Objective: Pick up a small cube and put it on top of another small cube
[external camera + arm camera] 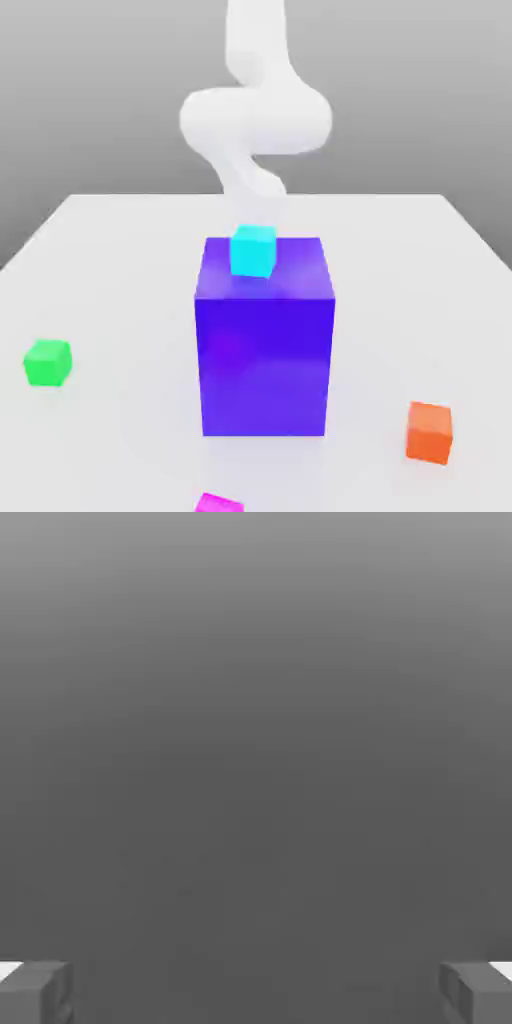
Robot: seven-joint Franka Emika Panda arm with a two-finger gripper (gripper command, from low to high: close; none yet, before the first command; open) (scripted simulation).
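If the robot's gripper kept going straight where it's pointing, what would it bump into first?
Probably nothing yet. In the hand view the gripper is open, and between its fingertips there is just plain grey. The way looks free as far as that view shows, though depth is hard to judge.

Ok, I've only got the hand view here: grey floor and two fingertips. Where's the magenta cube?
Observer: The magenta cube lies at the near edge of the table in the exterior view, in front of the blue block.
Operator: And the green one?
Observer: The green cube sits alone towards the exterior view's left, apart from the block.
Operator: Anything on the block?
Observer: A cyan cube rests on its top; an orange cube sits on the table to the right.
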